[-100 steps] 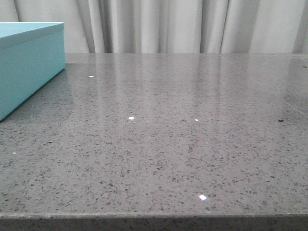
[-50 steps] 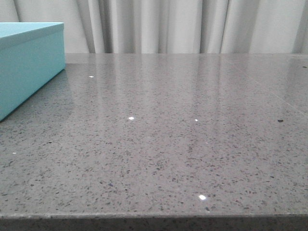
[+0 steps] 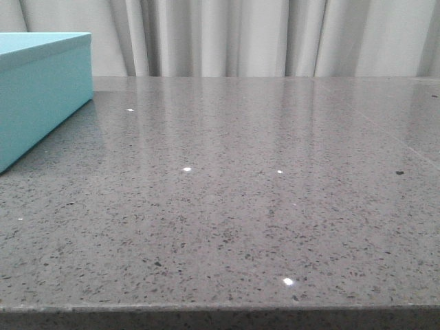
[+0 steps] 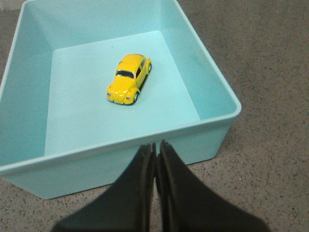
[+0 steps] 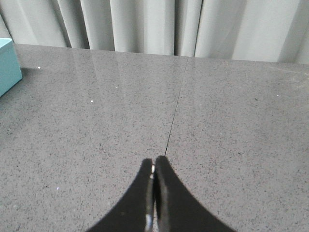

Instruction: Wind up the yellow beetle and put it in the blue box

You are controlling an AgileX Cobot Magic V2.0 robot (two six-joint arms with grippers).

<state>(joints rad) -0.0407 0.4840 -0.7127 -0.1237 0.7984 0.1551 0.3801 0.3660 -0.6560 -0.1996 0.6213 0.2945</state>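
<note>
The yellow beetle (image 4: 129,79) stands on its wheels on the floor of the blue box (image 4: 212,101), near the middle, in the left wrist view. My left gripper (image 4: 156,145) is shut and empty, above the box's near wall, apart from the car. The blue box also shows at the far left of the front view (image 3: 41,93) and as a corner in the right wrist view (image 5: 7,65). My right gripper (image 5: 154,162) is shut and empty over bare table, well to the right of the box. No gripper shows in the front view.
The grey speckled stone table (image 3: 261,192) stretches from the box to the right. A thin seam (image 5: 174,111) runs across it. Pale curtains (image 3: 261,34) hang behind the far edge. The table's front edge (image 3: 220,308) lies near the camera.
A faint dark shadow at the table's right side one second ago has gone. The box and table have not moved.
</note>
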